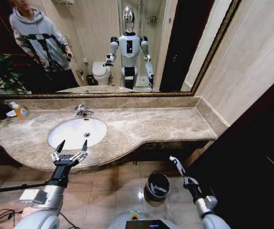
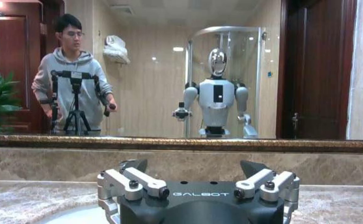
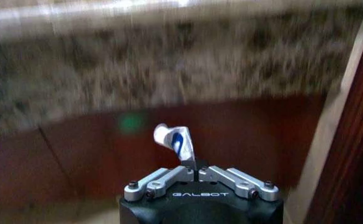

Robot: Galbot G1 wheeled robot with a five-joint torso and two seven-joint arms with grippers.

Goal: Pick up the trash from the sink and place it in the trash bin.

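the sink (image 1: 77, 132) sits in the countertop (image 1: 146, 126), faucet (image 1: 83, 111) right behind it and a bottle (image 1: 20, 111) well off to its left. left gripper (image 1: 70, 151) hangs at the sink's front edge. trash bin (image 1: 157, 185) stands on the floor below the countertop, right of the sink, with the right gripper (image 1: 176, 164) just beside it holding a packet (image 3: 176, 140).

1. Left arm is extended forward and up; left gripper (image 1: 70, 149) is held with fingers spread wide.
2. Right arm is held low; right gripper (image 1: 177, 165) is closed on a white packet (image 3: 176, 140).
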